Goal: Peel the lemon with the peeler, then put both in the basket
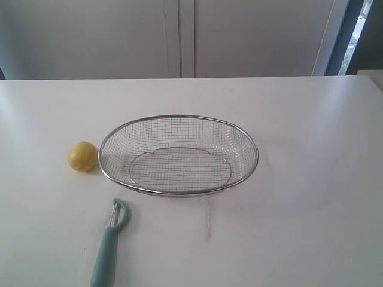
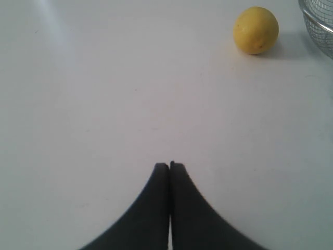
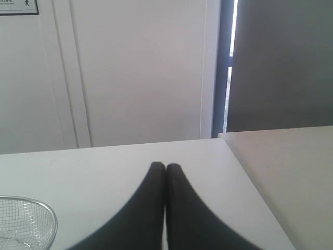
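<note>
On the white table (image 1: 311, 179), the basket (image 1: 256, 156) sits near the middle, upright, with its oval rim level and its wire mesh bowl facing up. The lemon (image 1: 82, 156) rests on the table just beside the basket's left end, outside the rim. From the exterior view the two look almost in contact, but my left wrist view shows a narrow strip of table between them. The lemon's skin looks whole and yellow all round, as far as I can see.

The peeler (image 1: 109, 245) lies flat on the table, nearer the camera than the lemon and the basket and apart from both. Its curved metal head points toward the basket. Its pale green handle runs back toward the near edge, and the end of it is cut off by the frame.

My left gripper (image 2: 169, 165) is closed. The two black fingers (image 2: 156, 208) are pressed together along their length, the tips meet, and there is only bare table below them. The lemon (image 2: 255, 29) lies well apart from those tips, with a bit of the basket's rim (image 2: 317, 26) just past it.

My right gripper (image 3: 165, 166) is closed the same way, its fingers (image 3: 182, 208) meeting at the tips over the tabletop. One end of the basket (image 3: 31, 219) shows off to the side, well clear of the fingers. Past the table's far edge stand white cabinet doors (image 3: 140, 67). A second pale surface (image 3: 291, 166) sits beside the table.
</note>
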Robot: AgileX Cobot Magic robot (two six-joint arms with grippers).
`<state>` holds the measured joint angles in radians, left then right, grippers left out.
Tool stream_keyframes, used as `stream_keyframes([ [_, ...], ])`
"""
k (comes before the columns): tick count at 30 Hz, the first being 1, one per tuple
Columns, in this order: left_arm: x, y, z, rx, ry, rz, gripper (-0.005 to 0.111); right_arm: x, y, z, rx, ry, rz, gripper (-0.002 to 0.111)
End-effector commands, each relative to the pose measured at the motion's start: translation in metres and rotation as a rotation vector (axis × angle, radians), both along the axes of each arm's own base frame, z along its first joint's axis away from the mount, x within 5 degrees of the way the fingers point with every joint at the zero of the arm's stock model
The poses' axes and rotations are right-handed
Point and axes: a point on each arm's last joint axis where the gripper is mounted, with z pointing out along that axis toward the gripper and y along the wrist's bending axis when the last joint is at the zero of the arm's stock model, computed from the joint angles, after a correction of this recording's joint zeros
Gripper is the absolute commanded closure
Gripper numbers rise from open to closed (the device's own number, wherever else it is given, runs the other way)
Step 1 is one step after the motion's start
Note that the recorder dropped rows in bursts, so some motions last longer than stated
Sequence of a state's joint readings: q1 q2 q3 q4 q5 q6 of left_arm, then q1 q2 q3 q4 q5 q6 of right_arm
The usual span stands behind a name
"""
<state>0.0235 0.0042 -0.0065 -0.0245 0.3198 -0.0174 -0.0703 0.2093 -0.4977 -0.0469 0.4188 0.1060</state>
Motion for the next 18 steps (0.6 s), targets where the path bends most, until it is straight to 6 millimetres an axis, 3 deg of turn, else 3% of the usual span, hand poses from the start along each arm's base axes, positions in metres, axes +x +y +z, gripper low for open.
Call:
stream_keyframes([
  [1, 0.000, 0.000, -0.002, -0.009, 0.006, 0.005, 0.107, 0.000, 0.000, 0.002, 0.001, -0.004, 0.003, 0.108],
  [7, 0.000, 0.000, -0.002, -0.009, 0.006, 0.005, 0.107, 0.004, 0.000, -0.005, 0.010, 0.099, -0.001, 0.108],
  [18, 0.000, 0.000, -0.002, -0.009, 0.006, 0.005, 0.107, 0.040, -0.003, -0.008, 0.063, 0.477, -0.007, 0.108],
])
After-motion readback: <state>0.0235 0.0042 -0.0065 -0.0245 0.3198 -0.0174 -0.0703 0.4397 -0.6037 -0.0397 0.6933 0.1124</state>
